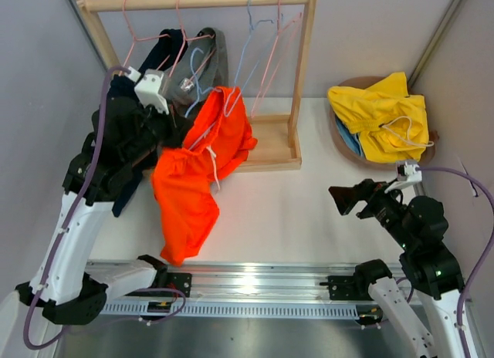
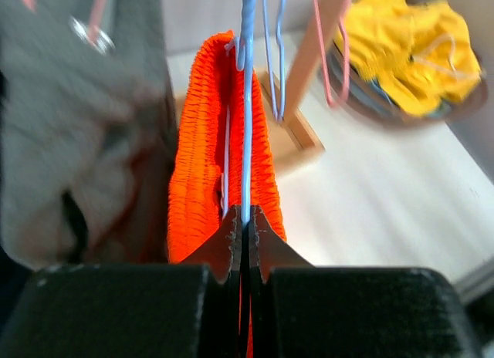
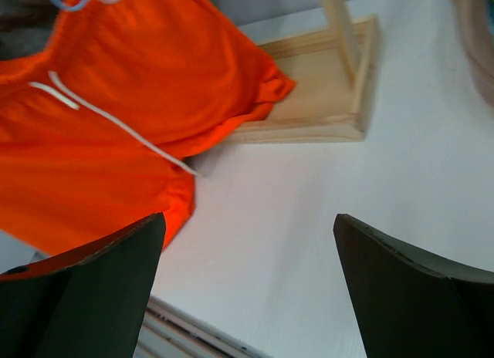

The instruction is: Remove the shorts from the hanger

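Grey shorts [image 2: 69, 142] blurred; light blue shorts [image 1: 349, 144] mostly hidden under yellow shorts [image 1: 378, 111].

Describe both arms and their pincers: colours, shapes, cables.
The left arm and right arm have white lower links, black upper housings and a loose lilac cable each, with a white block near the wrist. The left pincer and right pincer have black, wedge-shaped fingers.
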You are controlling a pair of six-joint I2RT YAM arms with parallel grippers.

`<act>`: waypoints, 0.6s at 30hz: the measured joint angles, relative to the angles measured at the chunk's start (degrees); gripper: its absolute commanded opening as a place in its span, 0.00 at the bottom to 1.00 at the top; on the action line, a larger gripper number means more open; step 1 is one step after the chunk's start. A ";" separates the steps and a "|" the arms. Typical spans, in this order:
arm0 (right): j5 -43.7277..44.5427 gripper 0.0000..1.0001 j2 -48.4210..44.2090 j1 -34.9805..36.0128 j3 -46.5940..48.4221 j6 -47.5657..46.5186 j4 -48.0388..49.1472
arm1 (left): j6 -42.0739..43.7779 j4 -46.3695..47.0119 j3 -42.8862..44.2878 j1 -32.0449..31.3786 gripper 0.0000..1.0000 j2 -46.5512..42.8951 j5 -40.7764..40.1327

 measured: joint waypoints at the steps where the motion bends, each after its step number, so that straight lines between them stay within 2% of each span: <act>1: -2.95 0.99 1.29 0.00 0.61 -0.42 0.87 | -0.52 -0.33 -2.12 -0.46 0.00 -1.49 0.55; 6: -14.01 1.00 8.83 0.42 2.58 -2.14 7.06 | -2.29 -4.52 -9.09 -6.62 0.00 -9.40 1.64; 9: -16.96 1.00 12.55 2.36 2.58 -3.13 9.86 | -2.47 -7.85 -9.86 -10.64 0.00 -13.22 1.88; 14: -17.49 0.99 16.55 8.83 2.58 -4.96 13.14 | -3.65 -11.34 -10.91 -12.26 0.00 -18.64 6.91; 18: -14.16 0.99 18.43 15.74 2.58 -6.38 13.73 | -4.35 -14.45 -8.72 -12.35 0.00 -20.65 11.15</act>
